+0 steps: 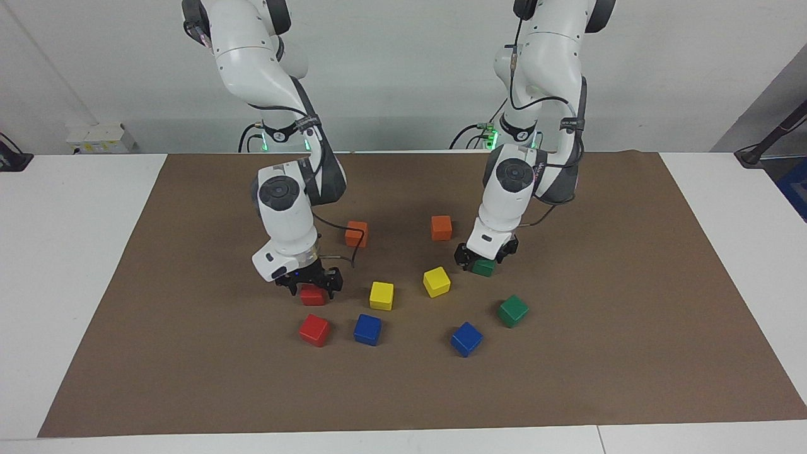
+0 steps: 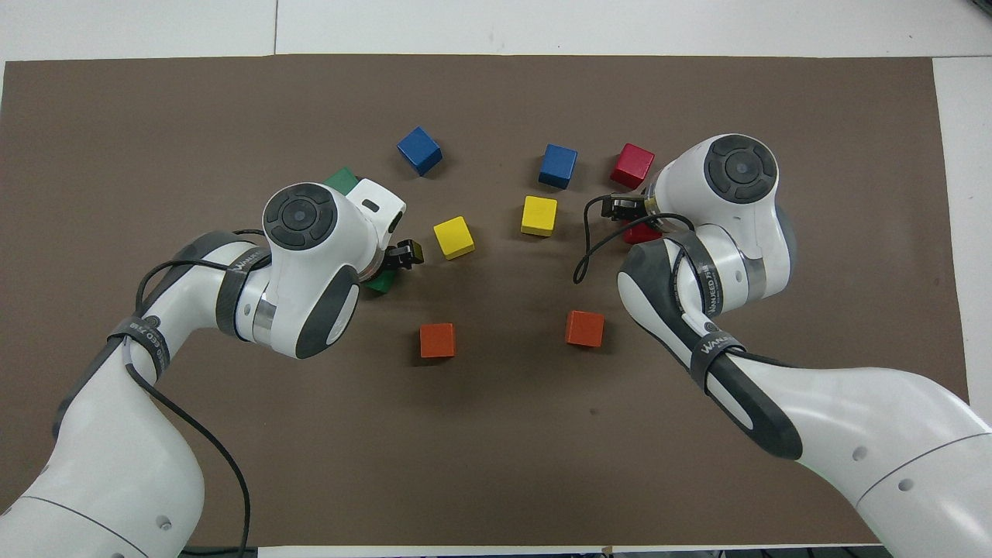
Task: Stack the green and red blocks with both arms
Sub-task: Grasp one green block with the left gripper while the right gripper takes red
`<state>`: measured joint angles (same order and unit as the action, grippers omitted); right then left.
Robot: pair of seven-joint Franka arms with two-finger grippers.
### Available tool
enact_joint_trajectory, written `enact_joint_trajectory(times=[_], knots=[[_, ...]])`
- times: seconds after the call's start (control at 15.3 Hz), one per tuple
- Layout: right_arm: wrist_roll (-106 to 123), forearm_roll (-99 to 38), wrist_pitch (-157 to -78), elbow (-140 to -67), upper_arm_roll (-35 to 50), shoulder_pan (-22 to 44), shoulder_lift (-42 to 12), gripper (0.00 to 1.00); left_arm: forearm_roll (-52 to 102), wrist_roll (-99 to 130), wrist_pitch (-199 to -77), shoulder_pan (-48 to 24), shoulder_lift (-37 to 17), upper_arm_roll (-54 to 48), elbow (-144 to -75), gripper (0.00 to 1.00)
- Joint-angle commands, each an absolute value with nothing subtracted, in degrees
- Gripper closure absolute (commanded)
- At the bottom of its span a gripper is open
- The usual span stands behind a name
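My right gripper (image 1: 313,287) is low on the mat, straddling a red block (image 1: 313,296) that shows just under it; in the overhead view the right gripper (image 2: 632,221) covers most of this block (image 2: 642,233). A second red block (image 1: 314,330) lies free, just farther from the robots. My left gripper (image 1: 483,257) is low over a green block (image 1: 484,268), which peeks out under the left gripper (image 2: 387,267) in the overhead view (image 2: 380,284). A second green block (image 1: 512,310) lies free, farther from the robots, partly hidden by the left wrist from above (image 2: 341,180).
Two yellow blocks (image 1: 381,295) (image 1: 436,281) lie between the grippers. Two blue blocks (image 1: 367,329) (image 1: 466,338) lie farther from the robots. Two orange blocks (image 1: 356,233) (image 1: 441,227) lie nearer to them. All rest on a brown mat (image 1: 599,353) over a white table.
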<state>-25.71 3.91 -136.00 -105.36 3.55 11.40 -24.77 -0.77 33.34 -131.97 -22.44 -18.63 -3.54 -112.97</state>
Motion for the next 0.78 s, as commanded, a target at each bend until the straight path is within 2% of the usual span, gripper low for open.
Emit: enact_joint_trajectory(times=[0.0, 0.07, 0.13, 0.26, 0.33, 0.39, 0.46, 0.59, 0.72], knots=[[-24.79, 4.75, -137.55, -106.17, 3.87, 10.72, -24.79, 0.30, -1.67, 34.37, -134.30, -23.29, -17.84, -2.72, -115.13, 0.00], [-24.87, 4.66, -137.46, -106.17, 3.87, 10.72, -24.79, 0.48, -1.67, 34.45, -134.30, -23.29, -17.84, -2.64, -115.48, 0.00], [-24.96, 4.66, -137.46, -106.26, 3.87, 10.72, -24.79, 0.66, -1.67, 34.45, -134.21, -23.29, -17.84, -2.64, -115.49, 0.08], [-24.96, 4.66, -137.46, -106.52, 3.95, 10.72, -24.79, 1.00, -1.67, 34.63, -133.69, -23.29, -17.75, -2.64, -115.49, 0.36], [-25.05, 4.66, -137.46, -106.52, 3.87, 10.81, -24.70, 1.00, -1.58, 35.06, -133.59, -23.29, -17.75, -2.64, -115.58, 0.55], [-25.05, 4.66, -137.37, -106.52, 3.87, 10.81, -24.70, 1.00, -1.58, 36.03, -133.51, -23.29, -17.67, -2.64, -115.49, 0.86], [-24.87, 4.75, -137.29, -106.44, 3.87, 10.81, -24.70, 1.00, -1.58, 37.51, -133.33, -23.20, -17.67, -2.64, -115.49, 1.00], [-24.00, 4.75, -135.71, -105.91, 3.78, 10.37, -24.26, 1.00, -1.58, 38.85, -131.32, -22.68, -17.67, -2.55, -114.53, 1.00], [-18.23, 4.66, -129.94, -103.99, 3.60, 7.40, -22.34, 1.00, -1.67, 37.89, -124.67, -20.41, -16.70, -2.29, -110.24, 1.00]])
